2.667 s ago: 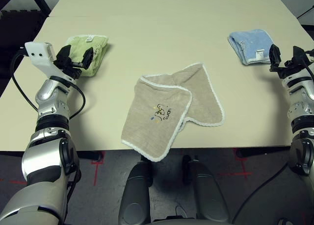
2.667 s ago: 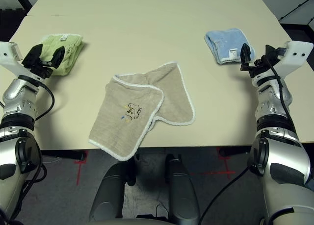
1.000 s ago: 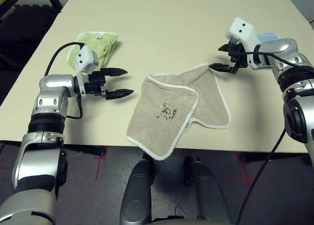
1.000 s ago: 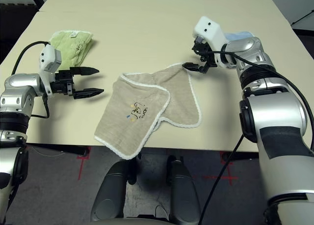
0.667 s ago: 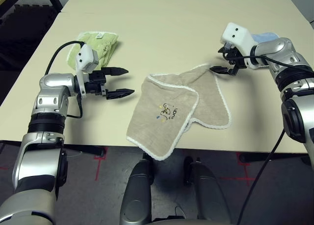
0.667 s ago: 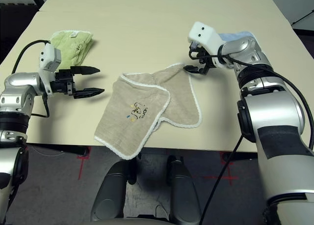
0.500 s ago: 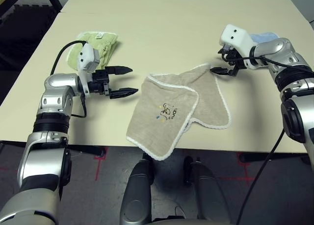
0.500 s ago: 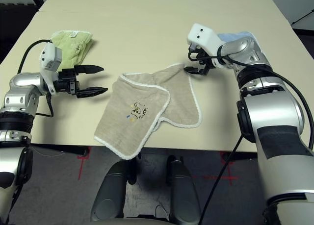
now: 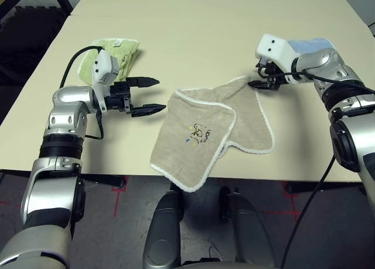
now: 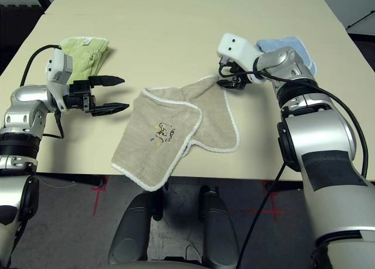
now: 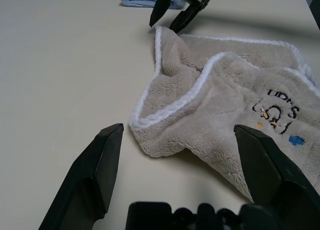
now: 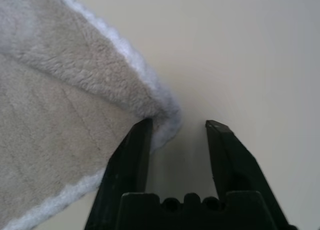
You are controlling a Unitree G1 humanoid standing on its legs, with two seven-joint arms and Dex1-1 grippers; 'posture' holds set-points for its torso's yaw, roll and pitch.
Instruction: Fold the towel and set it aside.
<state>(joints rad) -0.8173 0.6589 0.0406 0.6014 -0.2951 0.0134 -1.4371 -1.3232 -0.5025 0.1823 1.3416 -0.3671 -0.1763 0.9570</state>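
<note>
Left eye view | towel (image 9: 214,128) crumpled mid-surface (image 9: 193,40), near front edge | right end effector (image 9: 262,82) at towel's far corner, half-closed around white edging, grasp not yet firm | left end effector (image 9: 150,95) released wide, just left of towel, apart from it

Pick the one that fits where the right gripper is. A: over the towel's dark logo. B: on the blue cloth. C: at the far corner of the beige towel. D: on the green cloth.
C: the right gripper sits at the white-edged far corner of the towel, its fingers either side of that corner in the right wrist view.
</note>
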